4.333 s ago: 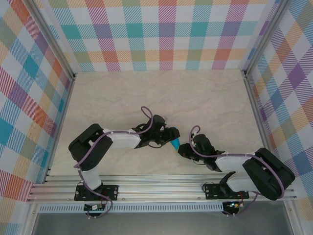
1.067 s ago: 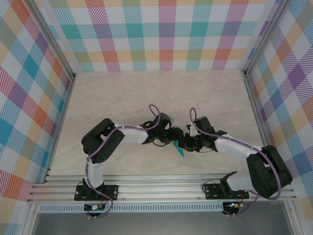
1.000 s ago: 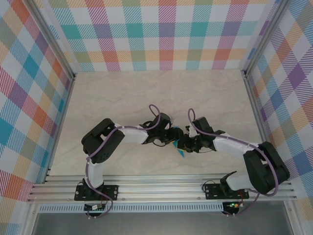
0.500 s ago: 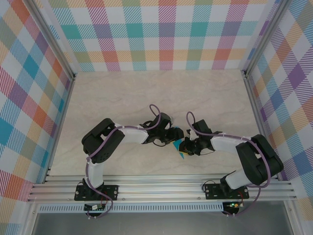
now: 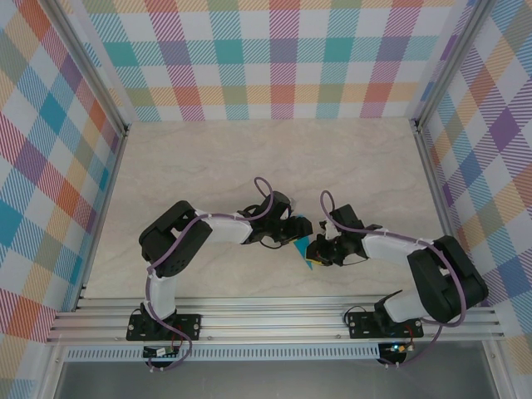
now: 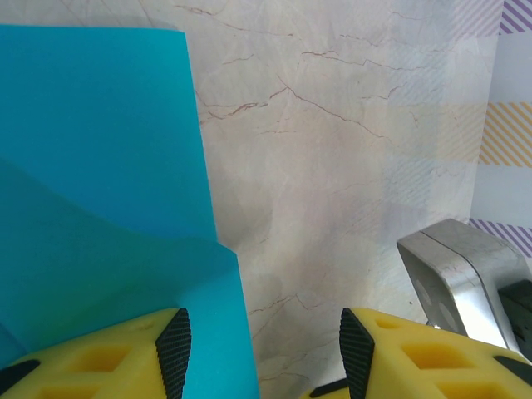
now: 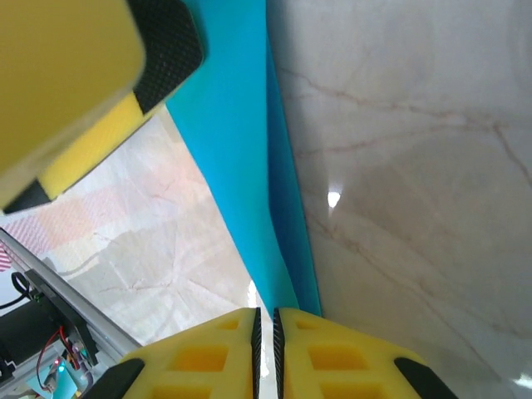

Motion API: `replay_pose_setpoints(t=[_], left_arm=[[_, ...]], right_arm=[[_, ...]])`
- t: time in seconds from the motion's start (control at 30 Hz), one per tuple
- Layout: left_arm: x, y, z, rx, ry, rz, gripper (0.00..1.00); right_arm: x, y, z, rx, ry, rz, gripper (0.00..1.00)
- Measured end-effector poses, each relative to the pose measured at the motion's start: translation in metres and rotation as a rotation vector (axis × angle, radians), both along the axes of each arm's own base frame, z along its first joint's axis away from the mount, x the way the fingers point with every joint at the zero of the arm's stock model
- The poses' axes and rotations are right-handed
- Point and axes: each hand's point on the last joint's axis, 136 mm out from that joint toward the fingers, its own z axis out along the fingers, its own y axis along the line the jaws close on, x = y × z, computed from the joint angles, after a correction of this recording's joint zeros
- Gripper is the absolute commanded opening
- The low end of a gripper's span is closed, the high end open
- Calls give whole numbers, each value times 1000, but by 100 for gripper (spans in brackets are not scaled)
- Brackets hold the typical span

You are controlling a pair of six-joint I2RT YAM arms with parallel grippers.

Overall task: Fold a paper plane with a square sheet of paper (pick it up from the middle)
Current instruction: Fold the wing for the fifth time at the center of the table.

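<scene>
The teal-blue paper, folded into a slim pointed paper plane (image 5: 310, 254), lies on the marble table between both grippers, its tip toward the near rail. In the left wrist view its layered folds (image 6: 100, 166) lie at the left. My left gripper (image 6: 264, 353) stands open, one finger over the paper's edge and the other over bare table. From above, the left gripper (image 5: 297, 233) sits at the paper's far end. My right gripper (image 7: 266, 332) is shut, and the narrow end of the paper (image 7: 241, 125) runs into its tips. It (image 5: 319, 248) meets the paper from the right.
An aluminium rail (image 5: 274, 320) runs along the near edge. Plaid walls with metal posts (image 5: 432, 158) enclose the table. Open marble surface (image 5: 249, 158) lies behind the arms. A grey metal part (image 6: 465, 274) sits close to my left gripper's right finger.
Over four seconds both arms stayed near the table's middle with the paper. In the last second the right gripper shifted slightly toward the near rail; the left arm stayed still.
</scene>
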Motion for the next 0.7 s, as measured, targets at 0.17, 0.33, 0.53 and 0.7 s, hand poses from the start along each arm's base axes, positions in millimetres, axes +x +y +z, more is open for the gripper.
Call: replay_pose_setpoints(t=[0.17,0.33,0.53,0.7], left_arm=[[0,0,0,-2,4,-4,53],[-1,-1,0,-4,10,-7,53],[-1,-1,0,-9,18,-10,53],[-1,-1,0,-8,19,-11,53]], right_arm=[[0,5,22,46,-32,13,22],[12,19,27,90,-9,35,19],[4,15,2,44,70,32,20],[-5,8,-9,32,83,23,22]])
